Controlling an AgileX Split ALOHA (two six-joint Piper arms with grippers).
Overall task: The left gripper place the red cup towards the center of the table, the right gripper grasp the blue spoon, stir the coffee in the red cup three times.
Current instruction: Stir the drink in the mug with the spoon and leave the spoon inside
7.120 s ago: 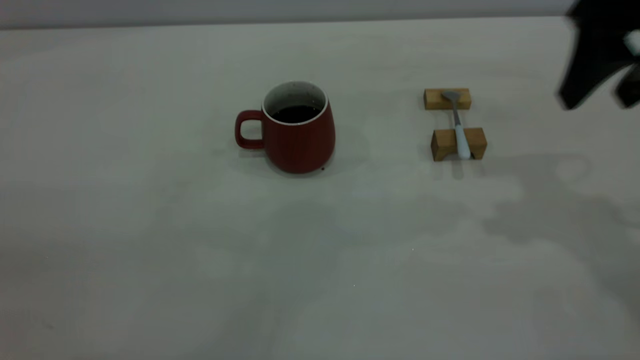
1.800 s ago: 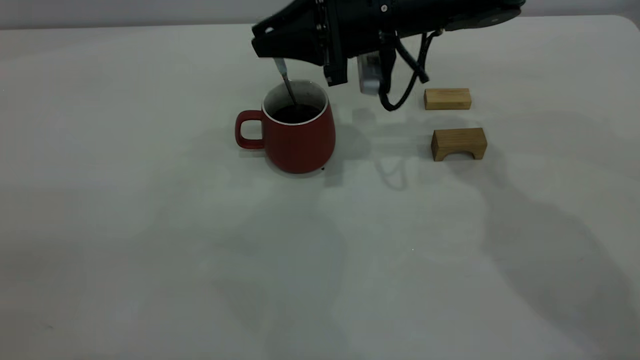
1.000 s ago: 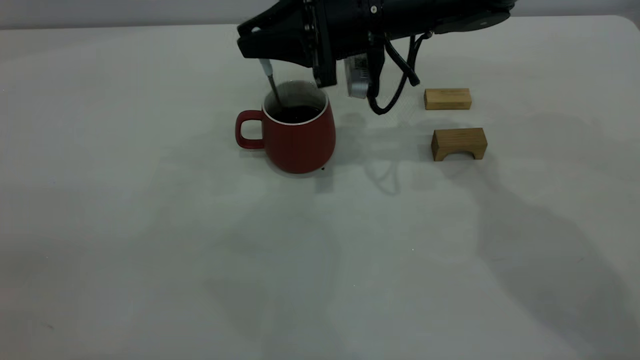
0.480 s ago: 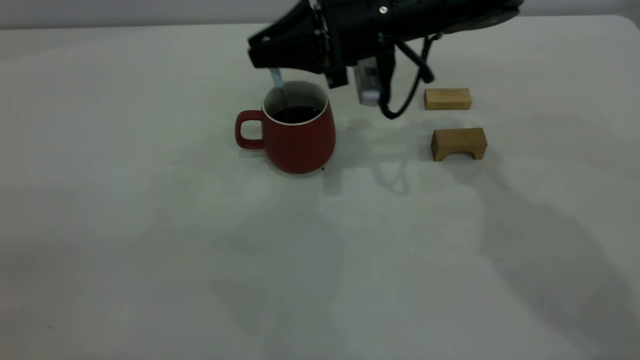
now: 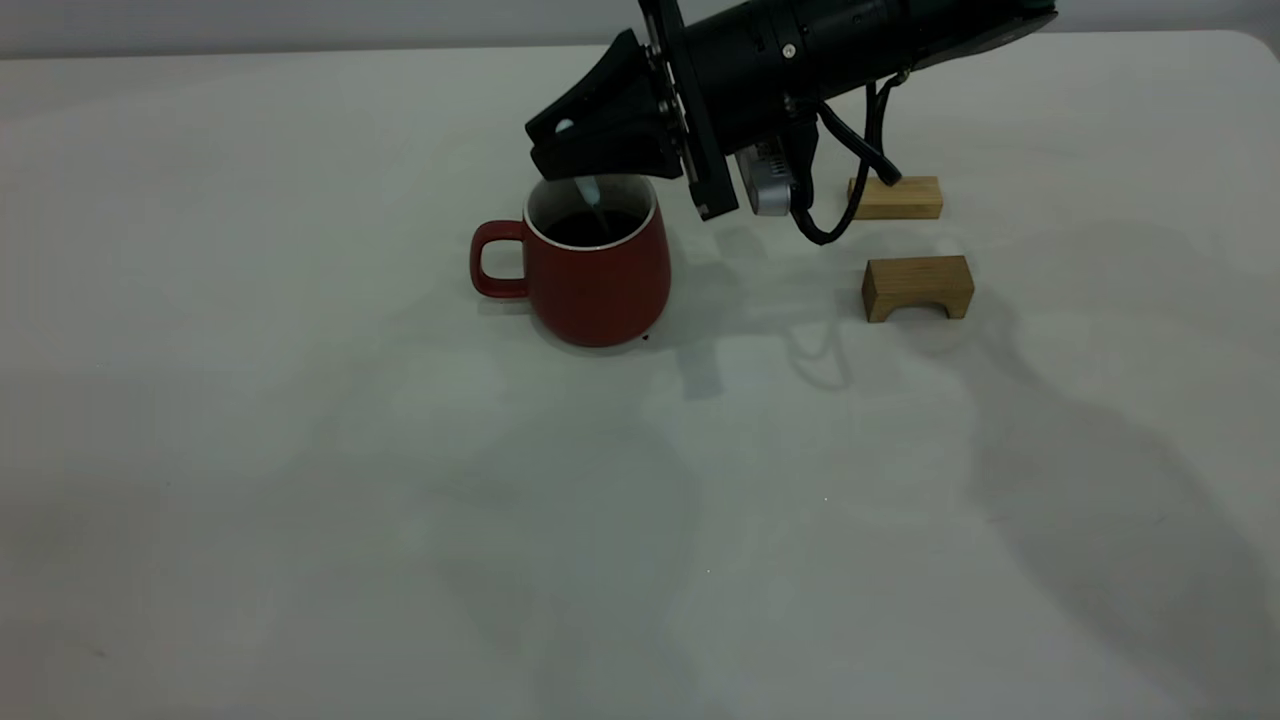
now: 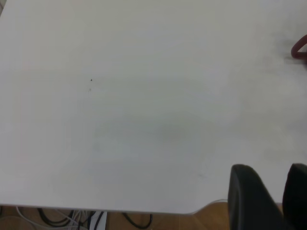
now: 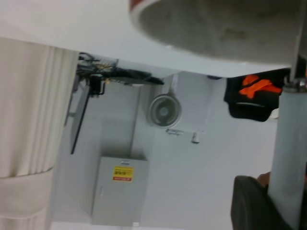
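The red cup (image 5: 597, 275) stands near the middle of the table (image 5: 300, 500), handle to the left, with dark coffee (image 5: 590, 230) inside. Just above its rim, my right gripper (image 5: 562, 152) is shut on the blue spoon (image 5: 588, 192), whose lower end dips into the coffee. In the right wrist view the pale handle of the blue spoon (image 7: 288, 158) runs beside one black finger (image 7: 254, 203) toward the cup's speckled inside (image 7: 216, 28). My left gripper (image 6: 274, 179) hangs over the table's edge (image 6: 144, 208), far from the cup, its fingers slightly apart and empty. Only the cup's handle (image 6: 300, 49) shows there.
Two tan wooden blocks sit to the right of the cup: a flat one (image 5: 905, 198) partly behind the right arm's cable, and an arched one (image 5: 918, 287) nearer the front. Cables lie on the floor (image 6: 72, 218) beyond the table edge.
The spoon, which lay across the wooden blocks earlier, is now in the cup. Over the last second the right gripper swung from the cup's left rim to the right and dropped lower.
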